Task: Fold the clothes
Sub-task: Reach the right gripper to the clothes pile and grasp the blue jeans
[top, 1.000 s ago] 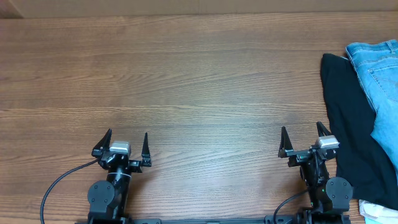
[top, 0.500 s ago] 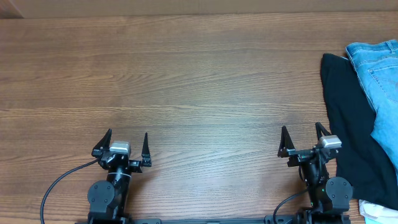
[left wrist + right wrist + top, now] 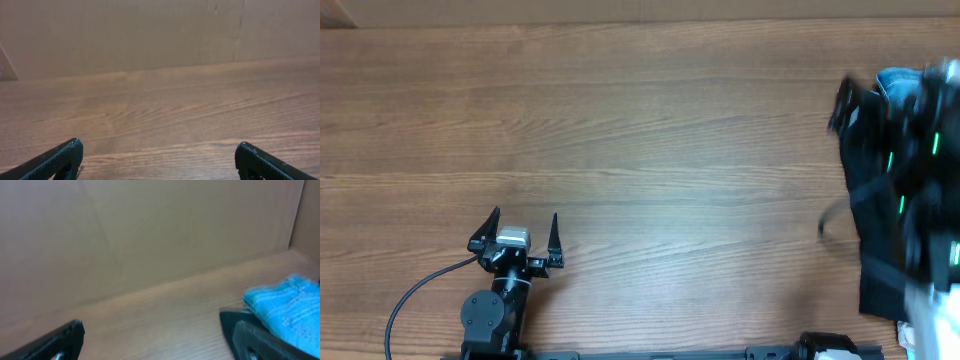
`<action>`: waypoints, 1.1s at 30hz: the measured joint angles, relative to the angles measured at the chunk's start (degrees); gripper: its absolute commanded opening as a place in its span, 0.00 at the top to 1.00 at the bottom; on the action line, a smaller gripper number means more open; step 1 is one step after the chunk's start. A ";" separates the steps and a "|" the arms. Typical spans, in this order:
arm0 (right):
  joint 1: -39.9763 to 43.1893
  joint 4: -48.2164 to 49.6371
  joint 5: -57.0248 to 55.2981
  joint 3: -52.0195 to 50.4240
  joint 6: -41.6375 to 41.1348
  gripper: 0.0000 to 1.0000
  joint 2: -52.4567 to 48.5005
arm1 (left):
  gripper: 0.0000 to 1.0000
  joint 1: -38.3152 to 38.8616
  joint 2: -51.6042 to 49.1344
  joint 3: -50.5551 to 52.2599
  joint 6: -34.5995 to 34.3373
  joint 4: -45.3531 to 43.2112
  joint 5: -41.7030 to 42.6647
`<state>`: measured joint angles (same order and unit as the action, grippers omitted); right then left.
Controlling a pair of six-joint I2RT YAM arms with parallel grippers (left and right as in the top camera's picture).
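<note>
The clothes, light blue jeans (image 3: 898,82), lie at the table's far right on top of a black garment (image 3: 865,200). My right arm (image 3: 910,150) shows only as a motion blur over both, so most of the jeans are hidden in the overhead view. In the right wrist view my right gripper (image 3: 159,327) is open and empty above bare wood. There the jeans (image 3: 285,310) and a corner of the black garment (image 3: 227,317) lie just beyond its right finger. My left gripper (image 3: 520,228) stands open near the front edge, with only wood between its fingers (image 3: 159,145).
A blurred white patch (image 3: 932,320) shows at the front right corner. A plain brown wall (image 3: 150,35) rises behind the table's far edge. Bare wooden tabletop (image 3: 640,150) spans the left and middle.
My right arm has swung from the front edge up and right over the garments, and is blurred in motion. The left arm has not moved. Both grippers stay open.
</note>
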<state>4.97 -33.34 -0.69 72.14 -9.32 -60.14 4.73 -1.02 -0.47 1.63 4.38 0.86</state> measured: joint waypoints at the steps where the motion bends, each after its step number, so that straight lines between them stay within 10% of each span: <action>1: 1.40 -4.74 -0.02 8.20 1.27 0.00 -7.56 | 0.00 0.00 0.02 0.00 0.00 -0.02 0.00; 7: 15.52 -27.63 4.15 49.11 8.48 0.00 -43.54 | 0.00 0.00 0.00 0.00 0.00 0.02 0.00; 18: 37.22 -13.64 9.31 51.80 23.08 0.00 -65.83 | 0.00 0.00 0.00 0.00 0.00 -0.02 0.00; 33: 32.11 -17.40 20.46 51.84 26.80 0.00 -75.49 | 0.00 0.00 0.00 0.00 0.00 -0.02 0.00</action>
<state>37.08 -50.74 19.77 123.98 17.47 -135.63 4.73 -1.02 -0.47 1.63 4.36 0.86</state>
